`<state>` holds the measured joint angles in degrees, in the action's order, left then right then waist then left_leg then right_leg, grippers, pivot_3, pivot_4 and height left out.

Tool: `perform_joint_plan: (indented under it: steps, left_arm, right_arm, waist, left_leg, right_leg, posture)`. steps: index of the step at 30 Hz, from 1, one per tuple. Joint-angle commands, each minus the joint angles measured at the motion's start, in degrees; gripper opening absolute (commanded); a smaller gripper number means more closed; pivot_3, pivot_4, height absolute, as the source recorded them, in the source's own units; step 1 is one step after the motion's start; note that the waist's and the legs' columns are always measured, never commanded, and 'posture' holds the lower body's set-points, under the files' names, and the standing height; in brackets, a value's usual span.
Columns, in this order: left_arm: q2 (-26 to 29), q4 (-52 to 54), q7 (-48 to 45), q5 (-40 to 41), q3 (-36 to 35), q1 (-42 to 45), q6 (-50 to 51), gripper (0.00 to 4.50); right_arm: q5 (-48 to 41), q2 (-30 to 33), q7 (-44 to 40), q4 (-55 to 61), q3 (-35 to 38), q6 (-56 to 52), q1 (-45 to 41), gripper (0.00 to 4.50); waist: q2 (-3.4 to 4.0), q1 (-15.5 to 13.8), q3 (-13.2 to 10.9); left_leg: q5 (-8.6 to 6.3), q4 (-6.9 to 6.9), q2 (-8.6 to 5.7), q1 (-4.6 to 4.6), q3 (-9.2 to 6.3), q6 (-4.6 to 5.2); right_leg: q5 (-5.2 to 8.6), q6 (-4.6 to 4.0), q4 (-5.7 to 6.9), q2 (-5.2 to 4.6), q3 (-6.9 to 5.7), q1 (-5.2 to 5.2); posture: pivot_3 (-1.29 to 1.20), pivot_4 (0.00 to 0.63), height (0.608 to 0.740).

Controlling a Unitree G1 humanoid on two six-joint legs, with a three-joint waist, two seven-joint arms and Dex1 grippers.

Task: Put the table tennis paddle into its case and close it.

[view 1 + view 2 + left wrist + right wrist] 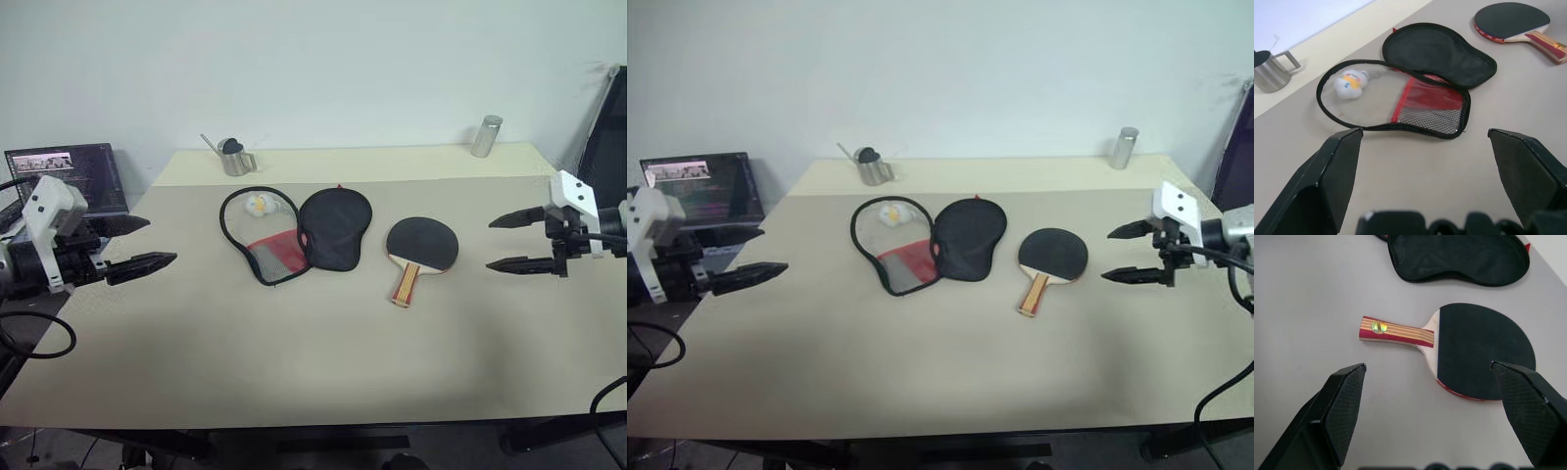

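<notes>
Writing: I can read no letters on the case or the paddle.
Case (294, 233): soft black fabric, unzipped and spread flat mid-table; a small white toy (259, 205) lies in its clear half.
Paddle (420, 251): round black rubber, striped wood handle, flat on the table (294, 352), just beside the case.
My left claw (137, 245): 2 fingers wide apart, holding nothing.
My right claw (514, 241): the same, empty.

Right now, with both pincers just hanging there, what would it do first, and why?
Probably move the open left pincer to the case. It lies flat beside the paddle, already unzipped and spread open, and nothing is held yet.
</notes>
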<state>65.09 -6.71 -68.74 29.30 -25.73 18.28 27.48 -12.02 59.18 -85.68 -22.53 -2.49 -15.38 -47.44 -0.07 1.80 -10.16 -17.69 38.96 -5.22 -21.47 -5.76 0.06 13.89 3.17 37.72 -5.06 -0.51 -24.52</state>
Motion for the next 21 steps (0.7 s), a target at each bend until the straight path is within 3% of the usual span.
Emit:
perform_joint_plan:
  steps: [1,7,11,16,21]
  left_arm:
    - [1.9,1.9,-0.3,1.0,-3.3,-0.1,0.2,4.5]
    - [0.2,2.1,2.1,0.5,-3.1,0.3,0.4,4.5]
    - [-2.5,-1.1,6.9,-2.6,2.3,4.5,-0.2,4.5]
    - [-11.6,-11.6,20.6,-11.9,12.5,15.5,0.7,4.5]
    - [-20.7,-20.0,29.9,-13.8,14.9,24.6,6.1,4.5]
  right_arm:
    - [0.2,0.0,-0.4,0.3,0.5,1.4,-2.1,4.48]
    - [0.3,-1.1,-0.2,-0.4,0.2,1.9,-2.9,4.48]
    - [0.6,-0.6,-0.7,-1.4,0.0,2.5,-4.0,4.48]
    - [0.4,-0.7,0.6,-0.6,0.8,2.2,-2.5,4.48]
    - [-0.8,0.2,2.2,3.1,2.6,0.3,0.6,4.48]
  waist:
    - [0.0,0.0,0.0]
    - [0.0,0.0,0.0]
    - [0.0,-0.1,0.0]
    - [-0.03,-0.5,0.0]
    - [-0.26,-0.5,0.0]
  left_leg:
    - [0.0,0.0,0.0,0.0,-0.01,0.0]
    - [0.0,0.0,0.0,0.0,-0.01,0.0]
    - [0.0,0.0,-0.01,0.0,-0.02,0.0]
    - [0.01,0.01,-0.05,0.14,-0.05,0.0]
    - [0.01,0.13,-0.07,-0.08,-0.09,-0.01]
  right_leg:
    - [0.0,0.0,0.0,0.0,0.0,0.0]
    - [0.0,0.0,0.0,0.0,0.0,0.01]
    - [0.0,0.0,0.01,-0.01,-0.03,0.01]
    - [0.0,0.0,0.06,0.0,-0.08,0.18]
    - [-0.01,0.01,0.08,0.0,-0.1,0.0]
  posture:
    - [0.0,0.15,0.74]
    - [0.0,0.15,0.74]
    - [0.0,0.15,0.74]
    - [0.0,0.15,0.74]
    - [0.0,0.15,0.74]
